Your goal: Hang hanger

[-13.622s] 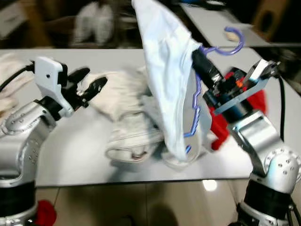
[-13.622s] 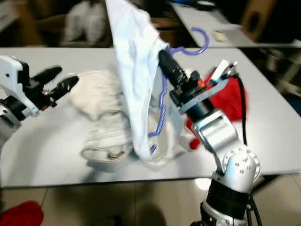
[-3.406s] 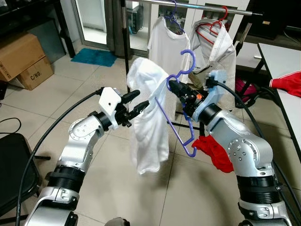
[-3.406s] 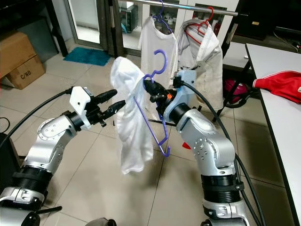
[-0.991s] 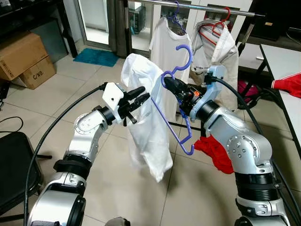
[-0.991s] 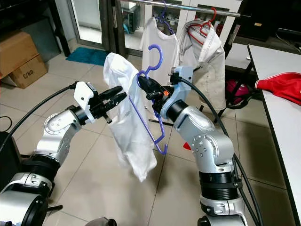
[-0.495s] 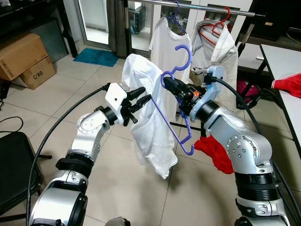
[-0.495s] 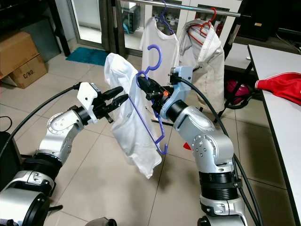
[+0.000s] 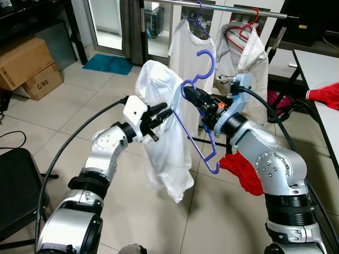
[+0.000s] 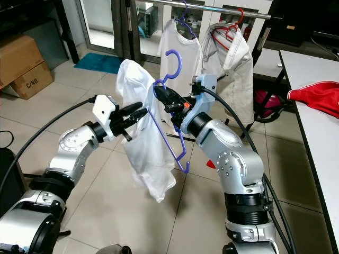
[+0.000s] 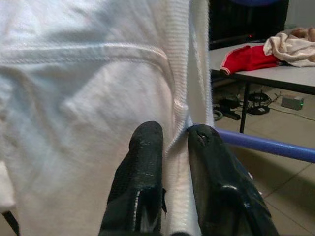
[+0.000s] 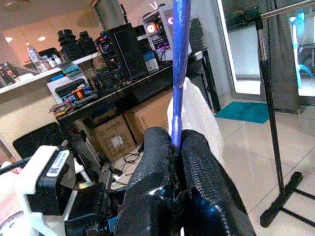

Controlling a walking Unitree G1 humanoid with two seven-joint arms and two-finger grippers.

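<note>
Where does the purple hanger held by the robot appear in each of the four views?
Left eye view: purple hanger at centre, held by the right gripper.
Right eye view: centre, hook up.
Left wrist view: a purple bar beside the fingers.
Right wrist view: a purple shaft rising from the fingers.
Shared landmark: the white shirt draped on it.

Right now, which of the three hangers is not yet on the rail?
The purple hanger held in the right gripper, half inside a white shirt; the other two already hang on the rail.

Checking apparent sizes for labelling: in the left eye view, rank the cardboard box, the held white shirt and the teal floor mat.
1. White shirt, though nearness inflates it
2. Cardboard box
3. Teal mat
</note>
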